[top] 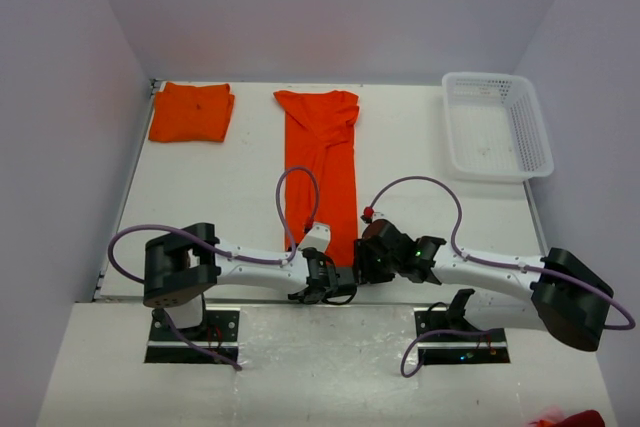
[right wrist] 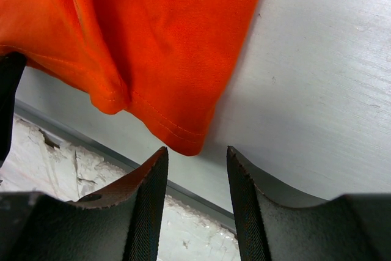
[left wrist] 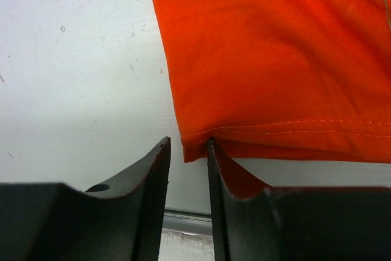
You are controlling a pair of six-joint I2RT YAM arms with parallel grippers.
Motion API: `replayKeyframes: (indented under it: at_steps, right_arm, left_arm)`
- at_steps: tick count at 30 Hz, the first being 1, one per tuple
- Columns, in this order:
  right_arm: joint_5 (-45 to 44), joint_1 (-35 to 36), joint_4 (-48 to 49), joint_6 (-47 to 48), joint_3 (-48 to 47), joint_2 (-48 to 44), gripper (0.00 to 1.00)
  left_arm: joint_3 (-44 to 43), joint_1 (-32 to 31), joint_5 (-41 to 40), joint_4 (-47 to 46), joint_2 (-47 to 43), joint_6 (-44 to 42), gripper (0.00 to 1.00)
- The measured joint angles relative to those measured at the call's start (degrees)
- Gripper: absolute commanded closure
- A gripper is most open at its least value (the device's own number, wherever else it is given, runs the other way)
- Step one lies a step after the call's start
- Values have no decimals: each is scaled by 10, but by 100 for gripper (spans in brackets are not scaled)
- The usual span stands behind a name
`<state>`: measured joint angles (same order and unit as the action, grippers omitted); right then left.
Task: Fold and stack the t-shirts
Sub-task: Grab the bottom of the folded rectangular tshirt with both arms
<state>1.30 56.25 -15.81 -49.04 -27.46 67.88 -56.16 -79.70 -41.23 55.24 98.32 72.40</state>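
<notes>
Left claw (left wrist: pixel 188 145) spread a little, tips at the shirt's (left wrist: pixel 275 59) near-left hem corner, pinching nothing, right claw (right wrist: pixel 197 151) spread, just short of the near-right corner, shirt a long strip across the table (top: pixel 220 197), folded shirt (top: pixel 191 113) far left, basket (top: pixel 452 132) far right.

1. The long t-shirt (top: pixel 322 172) in front of me is bright orange and folded lengthwise into a narrow strip. It lies flat, well left of the white basket (top: pixel 448 122). Its rumpled far end is level with the basket, and its stitched hem lies nearer me than the basket.
2. The folded t-shirt (top: pixel 191 113), the same orange, is a compact flat rectangle. It lies farther left of the basket, beyond the strip.
</notes>
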Motion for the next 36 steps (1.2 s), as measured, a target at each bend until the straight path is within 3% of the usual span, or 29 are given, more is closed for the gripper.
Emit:
replayKeyframes:
  at_steps: [8,36]
  right_arm:
    - [0,0,-1,-3,0,0,55]
    - [-18,0,-46,-9,-50,-1,59]
  left_arm:
    - [0,0,-7,-1,1,0,100]
    - [45,-20,1,12,-13,62,100]
